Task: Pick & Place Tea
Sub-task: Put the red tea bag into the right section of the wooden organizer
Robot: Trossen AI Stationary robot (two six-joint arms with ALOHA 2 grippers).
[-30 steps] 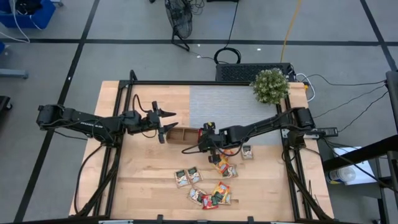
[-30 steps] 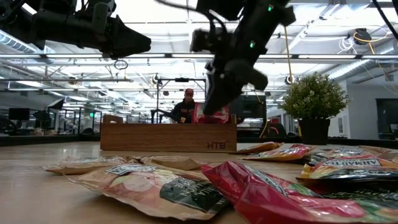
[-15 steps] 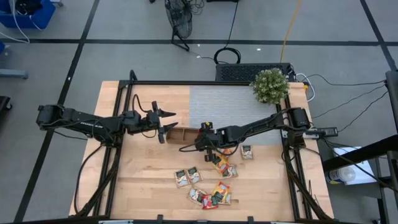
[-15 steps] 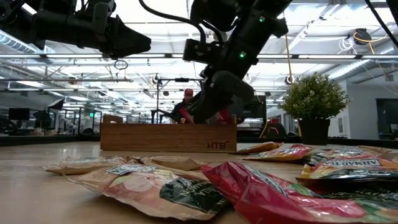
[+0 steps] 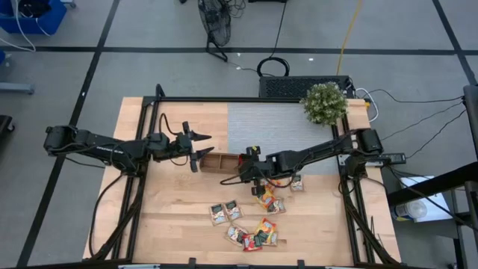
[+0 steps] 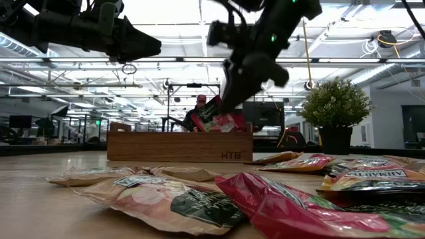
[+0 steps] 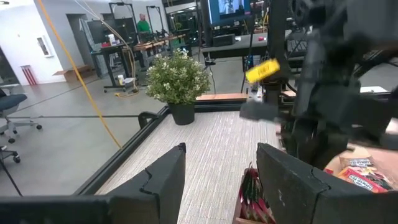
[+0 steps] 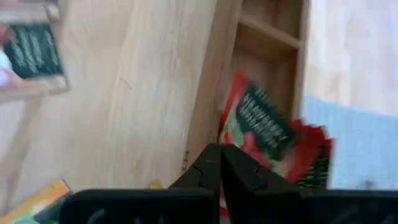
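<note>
Judging from how things lie, the job is only partly done: a few red sachets (image 8: 264,134) already stand in the end compartment of the wooden tray (image 5: 216,162) nearest the right arm, the middle compartment seen from the right wrist looks bare, and most of the tea is not yet sorted. A loose heap of sachets (image 5: 252,233) lies on the tabletop (image 5: 172,217) toward its front edge, with a pair of green-and-white sachets (image 5: 225,212) beside it, an orange sachet (image 5: 268,201) closer to the tray, and one single sachet (image 5: 297,181) off to the side near the right arm's base. The right gripper (image 6: 229,99) hangs just above the tray's filled end with its fingers clenched together; a red sachet is pinched between them, and the other red sachets sit beneath it inside the tray, the pinched one leaning up over the wall in the low view. The left gripper (image 5: 196,147) waits near the tray's other end, raised off the tabletop, its fingers (image 7: 165,177) spread apart and bare. Left to do, by my reading, is fetching the many sachets that lie outside the tray.
</note>
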